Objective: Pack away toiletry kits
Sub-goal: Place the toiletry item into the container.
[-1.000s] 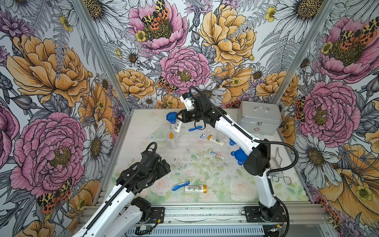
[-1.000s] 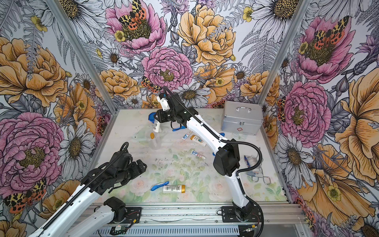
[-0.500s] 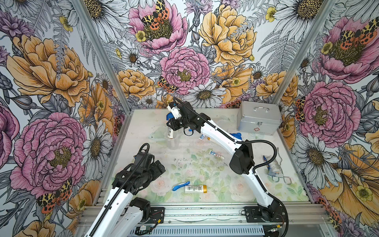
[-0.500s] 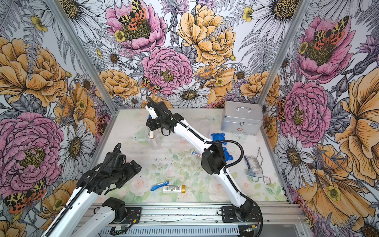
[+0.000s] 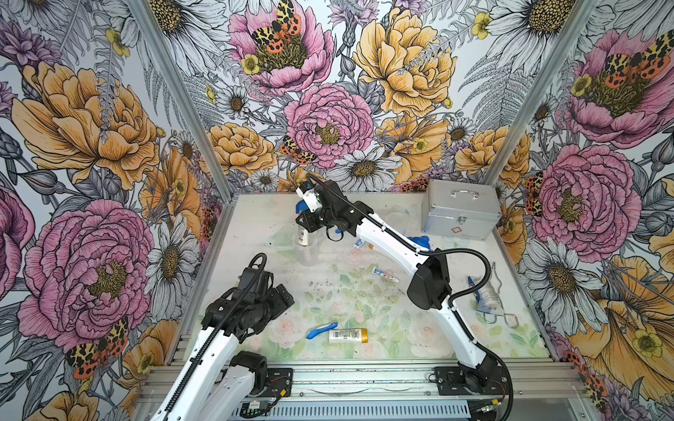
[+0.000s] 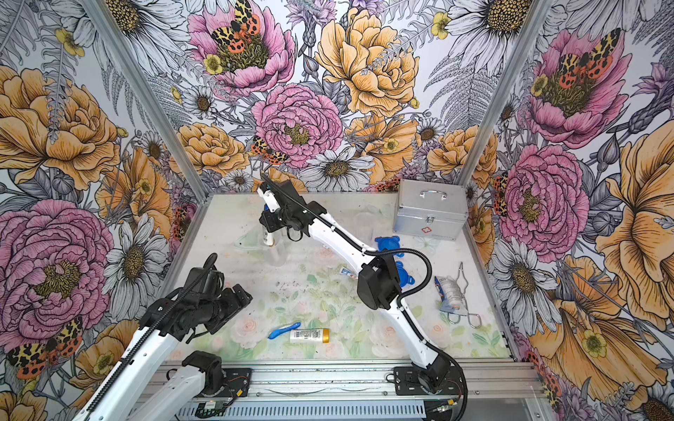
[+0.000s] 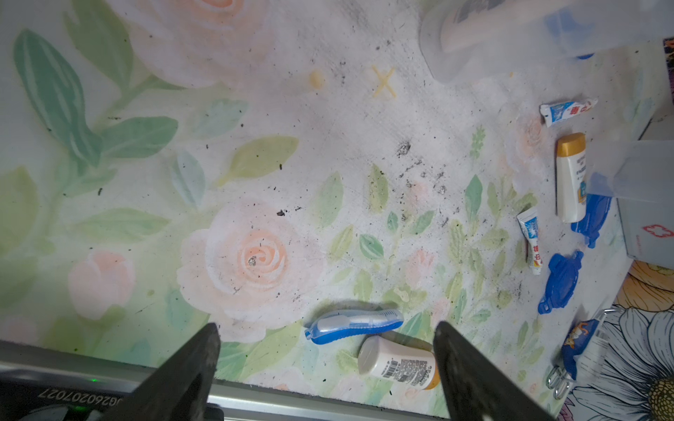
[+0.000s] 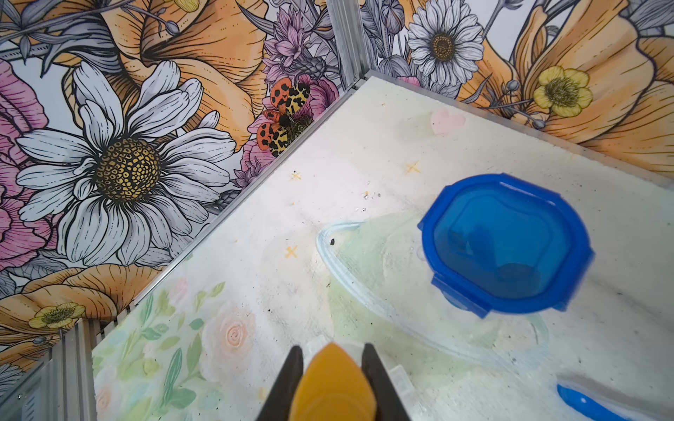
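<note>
Trouble most likely at the back-left corner of the table (image 5: pixel 364 299), hemmed by floral walls (image 5: pixel 328 109) on three sides: right arm (image 5: pixel 386 237) reaching far across, with little room beyond it and open mat only toward the middle and front. Silver case (image 5: pixel 459 213) well apart at the back right, no obstacle. Right gripper (image 5: pixel 305 229) closed narrowly on a white bottle (image 5: pixel 302 237), lowered into an upright clear cup (image 5: pixel 309 253), its lower end seemingly already below the rim (hard to judge through clear plastic against a pale mat). Could clip the rim on the way down and tip the light cup. Blue lid (image 8: pixel 507 244) near the cup, liable to a nudge from the wrist. Left gripper (image 7: pixel 326 328) spread wide, holding nothing, hovering near the front edge over a blue toothbrush (image 7: pixel 355 324) and a second bottle (image 7: pixel 397 364) just beside it; risk of dragging one while grabbing the other, or of scraping the front rail. Loose lids (image 7: pixel 561 280) and toothpaste tubes (image 7: pixel 530 237) scattered right of centre, clear of both grippers.
</note>
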You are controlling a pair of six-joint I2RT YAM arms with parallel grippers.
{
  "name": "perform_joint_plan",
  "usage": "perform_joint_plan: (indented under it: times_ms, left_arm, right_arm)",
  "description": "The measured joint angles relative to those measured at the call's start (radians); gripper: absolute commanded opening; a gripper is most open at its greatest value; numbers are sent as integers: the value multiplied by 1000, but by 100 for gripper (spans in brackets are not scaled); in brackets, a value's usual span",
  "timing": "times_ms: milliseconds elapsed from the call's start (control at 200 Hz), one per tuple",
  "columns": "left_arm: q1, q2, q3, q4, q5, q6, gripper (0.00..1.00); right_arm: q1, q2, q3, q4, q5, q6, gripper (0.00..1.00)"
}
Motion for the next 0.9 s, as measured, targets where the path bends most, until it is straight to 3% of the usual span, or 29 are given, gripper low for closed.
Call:
perform_joint_plan:
  times_ms: [335,901]
  left_arm:
    - [0,127,66,18,7,70,92]
    - [0,106,50,31,9,75,92]
  right_arm:
    - [15,13,8,34,20,-39,6]
    - [33,13,8,33,23,-45,0]
